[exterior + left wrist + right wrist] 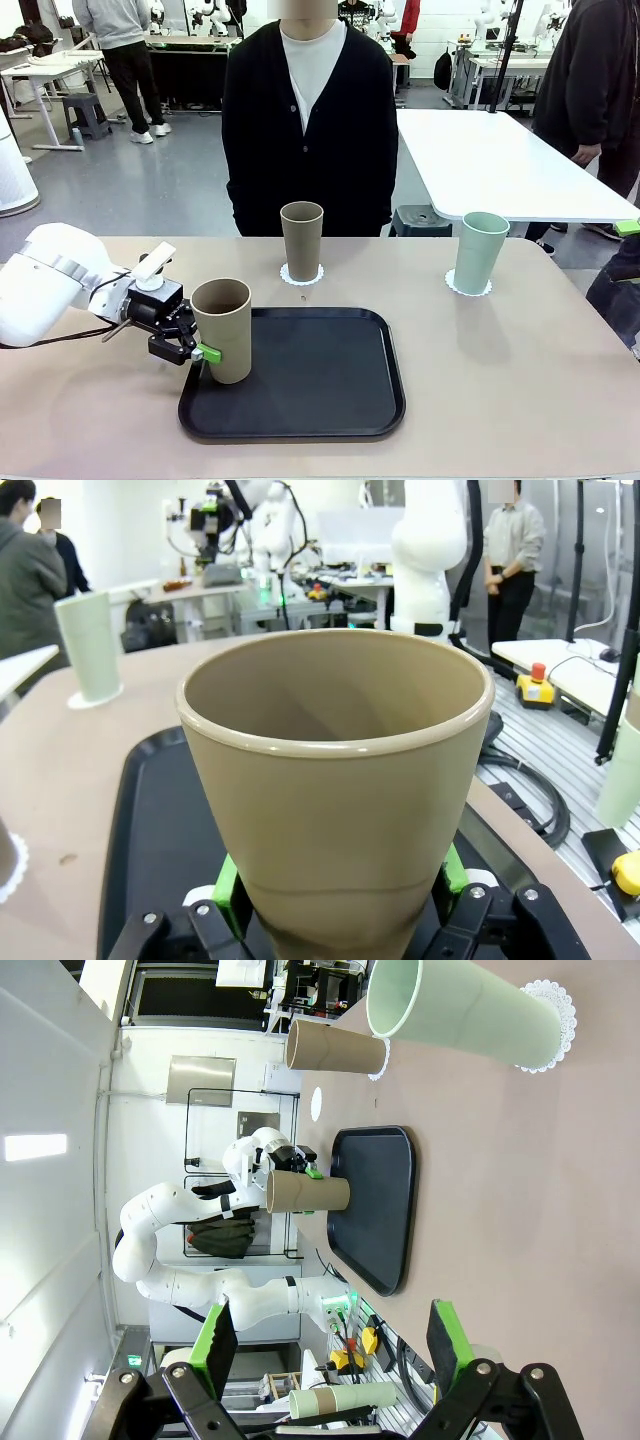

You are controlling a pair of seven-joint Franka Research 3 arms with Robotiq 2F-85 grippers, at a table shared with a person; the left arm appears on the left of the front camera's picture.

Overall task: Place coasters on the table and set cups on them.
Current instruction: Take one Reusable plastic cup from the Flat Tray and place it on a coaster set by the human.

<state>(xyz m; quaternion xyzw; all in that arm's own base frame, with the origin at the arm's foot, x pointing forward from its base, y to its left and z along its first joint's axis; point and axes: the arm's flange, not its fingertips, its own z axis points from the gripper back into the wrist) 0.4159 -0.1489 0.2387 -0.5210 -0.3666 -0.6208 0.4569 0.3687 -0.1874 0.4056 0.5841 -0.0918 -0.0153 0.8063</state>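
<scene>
While the left gripper [200,352] clamps the lower part of an upright tan cup [222,330] at the left edge of the black tray [330,400], a bare coaster shows on the table. The 2 other visible coasters [301,273] hold another tan cup [301,240] and the mint cup [479,251]. The right gripper [330,1345] hangs wide open and empty, well back from them.

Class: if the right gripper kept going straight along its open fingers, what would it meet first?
Probably bare table first; the right gripper is open and empty. The green cup stands far ahead, though depth is unclear.
</scene>
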